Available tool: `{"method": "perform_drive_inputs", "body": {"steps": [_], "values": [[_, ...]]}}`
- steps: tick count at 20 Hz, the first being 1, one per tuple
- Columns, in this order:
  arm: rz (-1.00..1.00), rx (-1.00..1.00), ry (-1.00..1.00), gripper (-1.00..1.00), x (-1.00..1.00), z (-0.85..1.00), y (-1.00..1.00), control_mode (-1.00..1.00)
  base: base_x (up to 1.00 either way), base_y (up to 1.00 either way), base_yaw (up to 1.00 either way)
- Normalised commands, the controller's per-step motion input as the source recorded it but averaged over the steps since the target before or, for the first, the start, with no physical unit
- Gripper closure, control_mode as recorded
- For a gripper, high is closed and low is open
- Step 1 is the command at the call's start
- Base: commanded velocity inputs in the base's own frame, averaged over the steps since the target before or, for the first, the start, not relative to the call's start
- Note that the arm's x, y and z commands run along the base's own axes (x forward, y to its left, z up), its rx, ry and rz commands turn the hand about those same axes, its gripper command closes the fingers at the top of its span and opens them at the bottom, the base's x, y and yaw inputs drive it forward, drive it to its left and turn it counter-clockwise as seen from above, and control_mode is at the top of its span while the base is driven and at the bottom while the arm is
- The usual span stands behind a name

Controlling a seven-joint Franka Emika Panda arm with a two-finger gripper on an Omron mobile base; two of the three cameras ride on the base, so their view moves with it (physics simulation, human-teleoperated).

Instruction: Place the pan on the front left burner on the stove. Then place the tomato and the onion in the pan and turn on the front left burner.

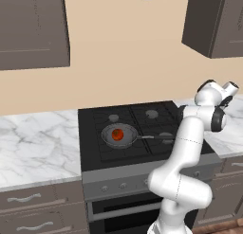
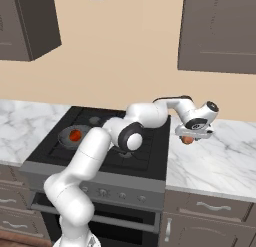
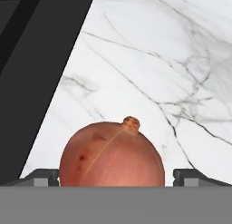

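Above the marble counter (image 2: pixel 220 156) right of the stove (image 2: pixel 100 141), the tool (image 2: pixel 192 137) pinches the onion (image 3: pixel 111 155).
Carry it level to the pan (image 1: pixel 119 136) holding the tomato (image 1: pixel 117 134), then release low.

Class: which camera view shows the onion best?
The hand view: the onion sits large between the claw tips, over the marble counter. The right base view shows it tiny under the claw; the left base view hides it.

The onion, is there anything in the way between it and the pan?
Nothing visible blocks it. The hand holds the onion above the marble counter right of the stove. The pan, on the front left burner, holds just the tomato.
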Motion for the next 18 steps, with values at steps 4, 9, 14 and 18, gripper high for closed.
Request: {"method": "perform_drive_inputs", "body": {"steps": [4,9,14,18], "values": [[0.00,0.00,0.00,1.00,0.00,0.00,0.00,-1.00,0.00,0.00,0.00],[0.00,0.00,0.00,1.00,0.00,0.00,0.00,-1.00,0.00,0.00,0.00],[-0.01,0.00,-0.02,1.00,-0.06,0.00,0.11,-1.00,0.00,0.00,0.00],[-0.01,0.00,-0.03,1.00,-0.17,0.00,0.41,-1.00,0.00,0.00,0.00]]}}
